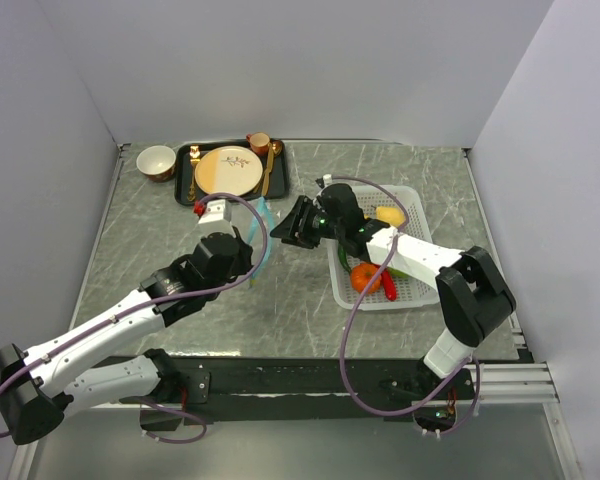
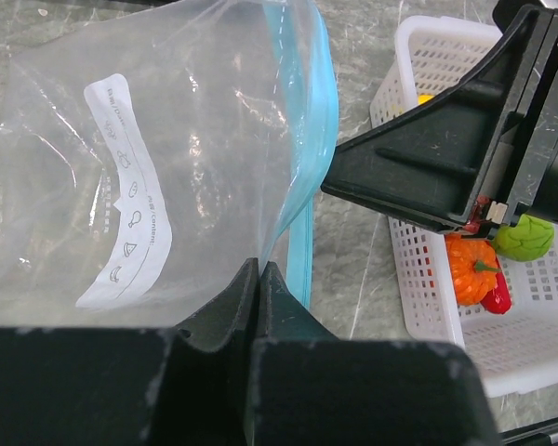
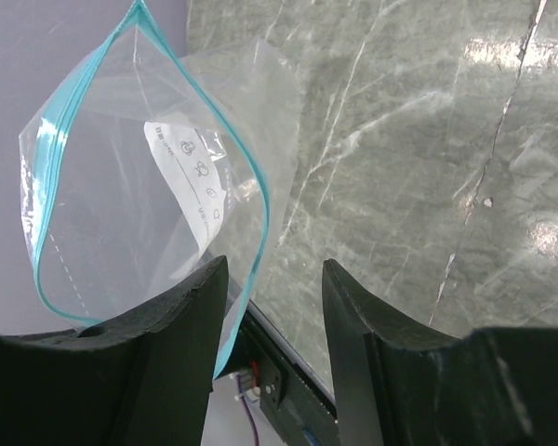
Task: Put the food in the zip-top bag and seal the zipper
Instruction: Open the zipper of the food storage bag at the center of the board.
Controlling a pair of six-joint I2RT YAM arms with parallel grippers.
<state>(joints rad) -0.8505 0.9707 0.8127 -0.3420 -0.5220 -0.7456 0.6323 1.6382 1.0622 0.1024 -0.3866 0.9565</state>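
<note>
The clear zip-top bag (image 2: pixel 167 167) hangs with its mouth open, its teal-blue zipper (image 2: pixel 312 139) running along the edge. My left gripper (image 2: pixel 260 269) is shut on the bag's edge just below the zipper and holds it up above the table (image 1: pixel 252 250). My right gripper (image 3: pixel 274 279) is open and empty, right at the bag's mouth (image 3: pixel 139 214), its left finger against the teal strip (image 3: pixel 251 177). In the top view it (image 1: pixel 288 228) points left at the bag (image 1: pixel 263 225). The orange pumpkin (image 2: pixel 470 265), red chilli (image 2: pixel 498 295), lime-green ball (image 2: pixel 525 239) and yellow banana (image 1: pixel 388 213) lie in the basket.
The white perforated basket (image 1: pixel 412 293) stands at the right, under my right arm. A black tray (image 1: pixel 185 180) at the back holds the beige-and-orange plate (image 1: pixel 227 170), a cup (image 1: pixel 259 142) and gold cutlery. A bowl (image 1: pixel 156 160) sits left of it. Walls close three sides.
</note>
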